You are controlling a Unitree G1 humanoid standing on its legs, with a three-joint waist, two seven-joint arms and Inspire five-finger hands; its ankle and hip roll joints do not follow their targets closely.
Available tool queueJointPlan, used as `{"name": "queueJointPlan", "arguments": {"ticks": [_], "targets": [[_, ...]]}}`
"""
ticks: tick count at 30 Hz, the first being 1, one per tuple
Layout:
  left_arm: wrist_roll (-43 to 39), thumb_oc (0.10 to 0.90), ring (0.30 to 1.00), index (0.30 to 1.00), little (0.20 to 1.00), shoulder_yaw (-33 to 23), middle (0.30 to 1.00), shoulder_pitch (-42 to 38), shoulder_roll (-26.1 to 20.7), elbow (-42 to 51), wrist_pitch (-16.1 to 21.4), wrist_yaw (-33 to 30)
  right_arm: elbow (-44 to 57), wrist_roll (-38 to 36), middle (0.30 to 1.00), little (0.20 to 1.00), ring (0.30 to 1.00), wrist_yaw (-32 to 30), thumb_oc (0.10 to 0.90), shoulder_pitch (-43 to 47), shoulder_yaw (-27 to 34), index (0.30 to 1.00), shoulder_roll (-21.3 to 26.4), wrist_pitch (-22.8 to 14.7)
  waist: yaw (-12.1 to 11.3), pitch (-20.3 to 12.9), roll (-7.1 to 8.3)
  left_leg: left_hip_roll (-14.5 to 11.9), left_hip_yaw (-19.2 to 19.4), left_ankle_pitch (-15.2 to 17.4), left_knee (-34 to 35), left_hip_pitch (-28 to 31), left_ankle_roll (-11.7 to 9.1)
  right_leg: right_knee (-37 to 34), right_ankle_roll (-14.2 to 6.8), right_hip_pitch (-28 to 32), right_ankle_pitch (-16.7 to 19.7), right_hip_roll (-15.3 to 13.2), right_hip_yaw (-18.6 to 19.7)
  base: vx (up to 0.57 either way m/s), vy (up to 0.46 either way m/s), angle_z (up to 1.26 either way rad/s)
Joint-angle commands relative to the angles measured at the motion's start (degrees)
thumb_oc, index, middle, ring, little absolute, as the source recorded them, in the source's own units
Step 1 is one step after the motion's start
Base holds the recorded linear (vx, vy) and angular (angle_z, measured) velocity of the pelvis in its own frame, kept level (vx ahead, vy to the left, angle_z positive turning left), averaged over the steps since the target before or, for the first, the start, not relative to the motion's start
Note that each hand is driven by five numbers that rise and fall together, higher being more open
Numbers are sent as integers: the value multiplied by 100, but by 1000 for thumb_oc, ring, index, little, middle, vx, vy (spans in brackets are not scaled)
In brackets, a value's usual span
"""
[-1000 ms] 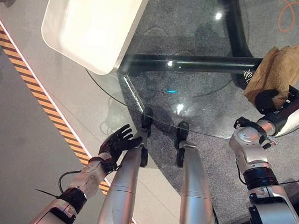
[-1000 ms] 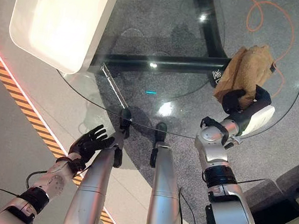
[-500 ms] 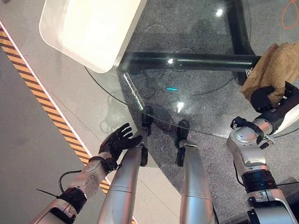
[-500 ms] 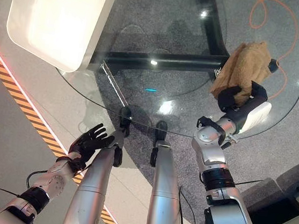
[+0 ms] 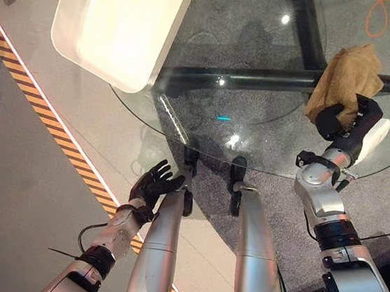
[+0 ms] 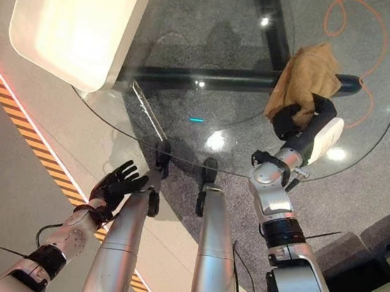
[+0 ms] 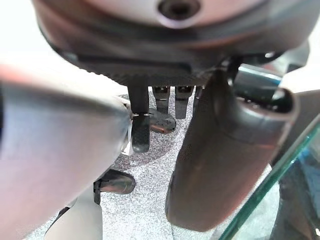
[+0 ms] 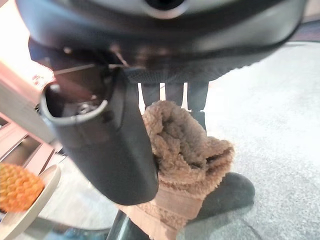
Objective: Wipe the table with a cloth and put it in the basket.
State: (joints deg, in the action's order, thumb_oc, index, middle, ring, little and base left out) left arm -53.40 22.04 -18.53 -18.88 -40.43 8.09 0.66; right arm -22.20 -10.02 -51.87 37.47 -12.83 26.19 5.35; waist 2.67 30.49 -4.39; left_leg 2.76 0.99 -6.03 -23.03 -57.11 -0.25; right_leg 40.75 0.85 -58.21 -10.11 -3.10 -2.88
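A brown fluffy cloth (image 5: 345,77) lies bunched on the right part of the round glass table (image 5: 252,142). My right hand (image 5: 339,121) rests on the cloth's near end, with thumb and fingers curled round the cloth (image 8: 185,145). A white basket (image 5: 142,87) stands on the table's far left edge, well away from the cloth. Below the table's near rim, my left hand (image 5: 152,183) hangs with fingers spread and nothing in it.
A black frame bar (image 5: 259,79) runs under the glass. An orange cable (image 5: 379,12) loops on the grey carpet at the far right. Yellow-and-black striped tape (image 5: 55,137) crosses the floor on the left. A light dish holds an orange textured object (image 8: 17,187).
My right hand has slid the cloth leftward across the glass, toward the table's middle. The left hand has stayed where it was.
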Motion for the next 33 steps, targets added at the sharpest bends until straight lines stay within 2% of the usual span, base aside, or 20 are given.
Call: {"name": "queueJointPlan", "arguments": {"ticks": [1, 4, 7, 16, 26, 33], "targets": [[6, 800, 900, 900, 900, 825, 900, 614, 919, 46, -291, 270, 920, 254, 300, 200, 300, 1363, 100, 89, -1149, 300, -447, -340, -204, -69, -86, 379, 215, 1261, -1073, -75, 330, -979, -244, -61, 897, 220, -16, 1, 14, -7], [7, 800, 900, 900, 900, 860, 900, 603, 944, 103, -283, 240, 999, 343, 300, 200, 300, 1788, 100, 50, -1467, 300, -605, -448, -207, -69, -101, 386, 216, 1236, -1055, -99, 323, -976, -240, -89, 883, 214, -27, 0, 6, -1], [-2, 800, 900, 900, 900, 893, 900, 588, 949, 135, -288, 206, 1019, 423, 300, 200, 300, 1957, 100, 45, -1634, 300, -673, -503, -206, -69, -117, 389, 219, 1215, -1036, -103, 313, -995, -236, -90, 879, 205, -37, 0, 0, 0], [-39, 800, 900, 900, 900, 965, 900, 539, 959, 261, -340, 152, 1130, 597, 300, 200, 300, 2508, 100, 48, -2263, 300, -842, -400, -223, -69, -167, 405, 229, 1139, -980, -132, 293, -1018, -229, -127, 874, 187, -60, -3, 11, 1], [-83, 800, 900, 900, 900, 1055, 900, 428, 954, 288, -412, 64, 1147, 565, 300, 200, 300, 2899, 100, 186, -2682, 300, -958, -338, -251, -69, -190, 408, 269, 1113, -959, -124, 287, -1045, -240, -124, 890, 163, -82, -1, 16, 7], [-185, 800, 900, 900, 900, 1068, 900, 342, 942, 307, -449, -33, 1086, 487, 300, 200, 300, 2922, 100, 276, -2851, 300, -962, -221, -277, -69, -199, 414, 263, 1095, -936, -137, 293, -1048, -245, -145, 891, 148, -101, 3, 5, 10]]}}
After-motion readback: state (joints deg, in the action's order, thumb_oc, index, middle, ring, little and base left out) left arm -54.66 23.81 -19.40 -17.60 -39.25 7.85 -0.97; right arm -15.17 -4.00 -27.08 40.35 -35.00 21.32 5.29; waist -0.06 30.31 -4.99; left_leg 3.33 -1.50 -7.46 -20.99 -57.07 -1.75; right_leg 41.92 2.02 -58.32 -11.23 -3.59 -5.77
